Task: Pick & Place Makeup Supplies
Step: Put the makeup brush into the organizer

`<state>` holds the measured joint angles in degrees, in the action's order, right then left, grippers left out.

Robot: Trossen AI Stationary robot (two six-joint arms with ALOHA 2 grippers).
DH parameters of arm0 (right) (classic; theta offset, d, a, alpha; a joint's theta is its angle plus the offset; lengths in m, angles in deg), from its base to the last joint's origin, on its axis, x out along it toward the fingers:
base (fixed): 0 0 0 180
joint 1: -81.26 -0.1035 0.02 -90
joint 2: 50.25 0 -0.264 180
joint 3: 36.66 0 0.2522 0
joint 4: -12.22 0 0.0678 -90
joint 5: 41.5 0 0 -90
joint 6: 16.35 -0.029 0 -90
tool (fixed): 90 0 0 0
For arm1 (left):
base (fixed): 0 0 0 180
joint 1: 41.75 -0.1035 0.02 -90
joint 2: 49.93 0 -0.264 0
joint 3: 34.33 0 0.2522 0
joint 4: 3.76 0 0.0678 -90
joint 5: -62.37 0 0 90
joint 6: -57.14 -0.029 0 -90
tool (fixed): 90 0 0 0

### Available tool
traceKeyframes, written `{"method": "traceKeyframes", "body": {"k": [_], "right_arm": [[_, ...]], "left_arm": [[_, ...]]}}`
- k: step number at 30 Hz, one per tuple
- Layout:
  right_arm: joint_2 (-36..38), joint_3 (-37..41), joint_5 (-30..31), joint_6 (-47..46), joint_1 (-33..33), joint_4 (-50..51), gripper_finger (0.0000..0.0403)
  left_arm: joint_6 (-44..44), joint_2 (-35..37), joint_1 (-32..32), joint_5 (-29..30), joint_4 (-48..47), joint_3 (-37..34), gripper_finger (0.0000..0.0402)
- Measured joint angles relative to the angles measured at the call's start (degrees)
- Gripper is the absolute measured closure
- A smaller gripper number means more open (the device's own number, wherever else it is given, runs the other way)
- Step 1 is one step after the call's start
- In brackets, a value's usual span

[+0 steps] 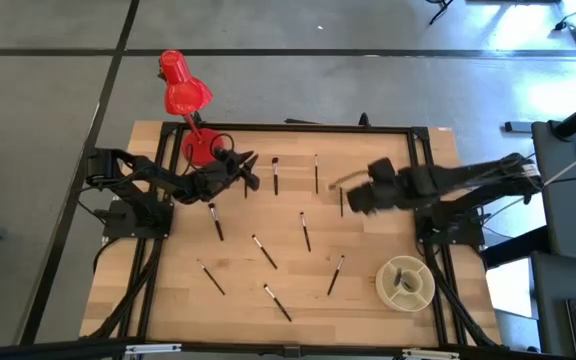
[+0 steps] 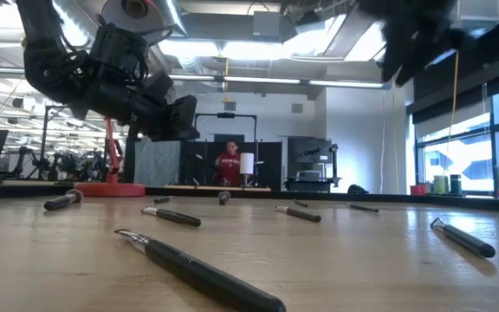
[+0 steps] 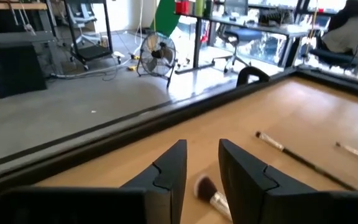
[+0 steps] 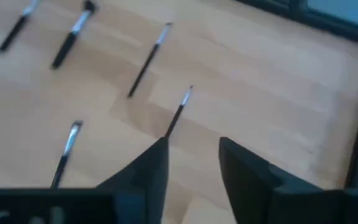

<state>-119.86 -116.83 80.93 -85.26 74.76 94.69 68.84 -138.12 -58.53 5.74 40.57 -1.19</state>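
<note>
Several makeup brushes, slim dark sticks with lighter tips, lie flat and scattered on the wooden table (image 1: 168,300), among them one at the left (image 1: 215,222) and one in the middle (image 1: 306,232). My left gripper (image 3: 202,165) hovers open near the far left. In its gap, a fluffy-headed brush (image 3: 205,186) shows on the table below; the low view shows this gripper (image 2: 180,121) well above the wood. My right gripper (image 4: 193,155) is open and empty, raised over the table's right half (image 1: 353,195). A thin brush (image 4: 176,115) lies just beyond its fingers.
A round, divided holder (image 1: 405,282) stands at the near right. A red lamp (image 1: 183,90) has its base (image 1: 198,148) at the far left corner. A black frame (image 1: 318,128) rims the table. A person (image 2: 229,165) stands in the room beyond.
</note>
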Motion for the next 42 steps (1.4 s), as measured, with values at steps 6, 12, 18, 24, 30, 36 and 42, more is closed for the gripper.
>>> {"method": "traceKeyframes", "body": {"k": [6,12,18,24,30,36,42], "right_arm": [[-3.4,7.6,-13.9,11.9,15.3,-19.2,0.0229],[-12.9,10.0,-17.6,17.5,24.2,-24.7,0.0244],[-21.1,10.0,-21.9,22.0,29.0,-29.6,0.0268],[-26.9,10.0,-25.1,24.4,30.4,-34.8,0.029],[-29.7,9.9,-24.9,24.2,32.1,-36.1,0.0308],[-30.9,9.8,-26.1,25.1,33.0,-36.6,0.0352],[-30.7,9.8,-27.9,25.9,33.8,-36.6,0.0393]], "left_arm": [[-0.4,0.0,-0.6,-0.2,2.7,0.0,0.0311],[-1.9,0.0,-1.7,-2.5,5.2,0.1,0.0314],[-2.0,0.0,-2.5,-3.5,5.1,1.4,0.0315],[-2.0,0.0,-2.5,-5.5,5.1,2.6,0.0315],[-3.1,0.0,-2.5,-6.1,5.1,3.6,0.0315],[-4.5,0.0,-2.5,-6.6,5.1,4.2,0.0316],[-4.9,0.0,-2.5,-6.6,5.1,4.2,0.0315]]}}
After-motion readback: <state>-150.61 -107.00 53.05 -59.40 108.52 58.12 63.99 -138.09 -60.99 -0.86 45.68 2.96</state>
